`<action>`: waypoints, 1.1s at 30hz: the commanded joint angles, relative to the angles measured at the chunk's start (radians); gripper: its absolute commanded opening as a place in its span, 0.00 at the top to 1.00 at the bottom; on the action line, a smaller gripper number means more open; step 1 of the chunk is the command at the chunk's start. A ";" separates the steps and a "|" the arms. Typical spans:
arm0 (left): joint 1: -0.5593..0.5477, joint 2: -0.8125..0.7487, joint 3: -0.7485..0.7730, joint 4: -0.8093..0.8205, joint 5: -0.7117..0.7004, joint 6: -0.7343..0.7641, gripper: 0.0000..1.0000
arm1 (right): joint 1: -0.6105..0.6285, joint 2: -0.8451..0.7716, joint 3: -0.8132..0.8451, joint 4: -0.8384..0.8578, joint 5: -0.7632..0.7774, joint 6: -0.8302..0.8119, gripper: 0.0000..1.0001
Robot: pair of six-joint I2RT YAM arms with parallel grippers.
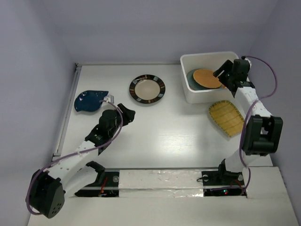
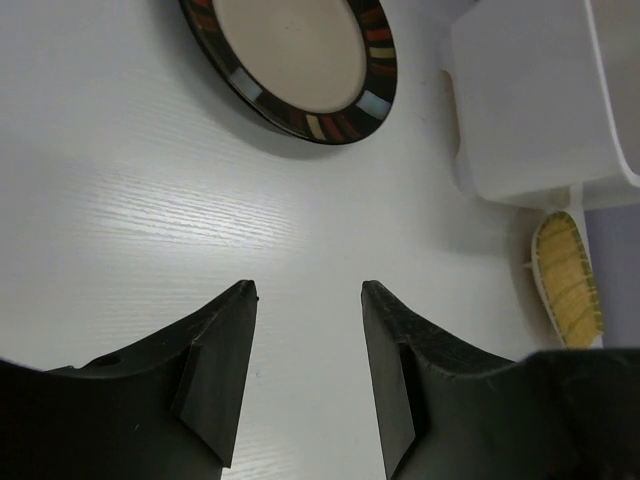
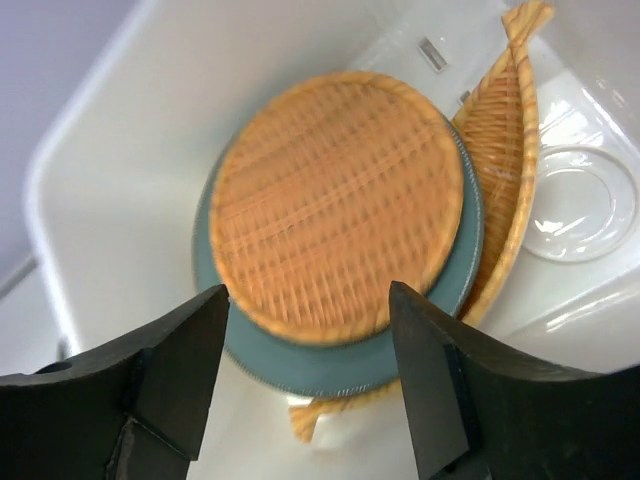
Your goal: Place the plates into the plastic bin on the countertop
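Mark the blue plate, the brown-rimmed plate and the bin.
blue plate [image 1: 90, 100]: top view, middle of the dish.
brown-rimmed plate [image 1: 147, 89]: top view, cream centre.
bin [image 1: 200, 96]: top view, near outer wall.

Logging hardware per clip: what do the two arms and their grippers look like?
The left arm and right arm are alike: white link shells, black joint housings, a purple cable looping alongside each. The left gripper and right gripper are matte black, each with two wedge-shaped fingers.
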 commanded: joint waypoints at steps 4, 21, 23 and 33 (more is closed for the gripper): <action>0.001 0.137 0.104 0.098 -0.098 -0.002 0.59 | 0.002 -0.316 -0.246 0.272 -0.020 0.062 0.28; 0.182 0.707 0.373 0.257 0.061 -0.093 0.44 | 0.198 -0.907 -0.805 0.582 -0.397 0.175 0.89; 0.195 0.788 0.394 0.306 0.104 -0.096 0.46 | 0.233 -0.932 -0.834 0.603 -0.430 0.186 0.81; 0.205 0.988 0.480 0.417 0.187 -0.173 0.56 | 0.264 -0.977 -0.902 0.628 -0.513 0.189 0.70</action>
